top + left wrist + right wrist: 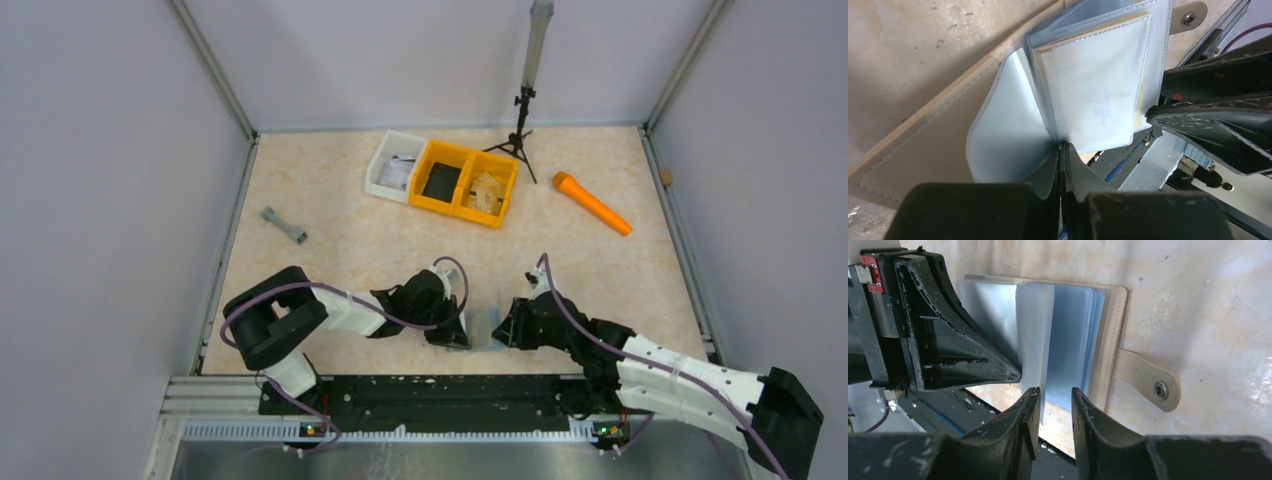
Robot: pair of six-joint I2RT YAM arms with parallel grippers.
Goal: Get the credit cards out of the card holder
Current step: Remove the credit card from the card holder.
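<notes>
The card holder [486,328] lies open near the table's front edge, between my two grippers. Its tan cover [923,150] is flat on the table, and its snap strap [1148,382] sticks out to one side. Several clear blue-grey sleeves [1073,335] stand fanned up. One sleeve [1093,85] seems to hold a pale card with a tan edge. My left gripper [1063,147] is shut on the lower edge of the sleeves. My right gripper [1054,397] is open, with the edge of one raised sleeve [1035,350] just inside its left finger. It also shows in the left wrist view [1208,117].
A white bin [393,165] and two joined yellow bins [465,180] stand at the back. An orange tool [592,203] lies at the back right, a grey dumbbell-shaped piece [284,225] at the left, and a small tripod [520,125] behind the bins. The black base rail [420,390] runs just in front of the holder.
</notes>
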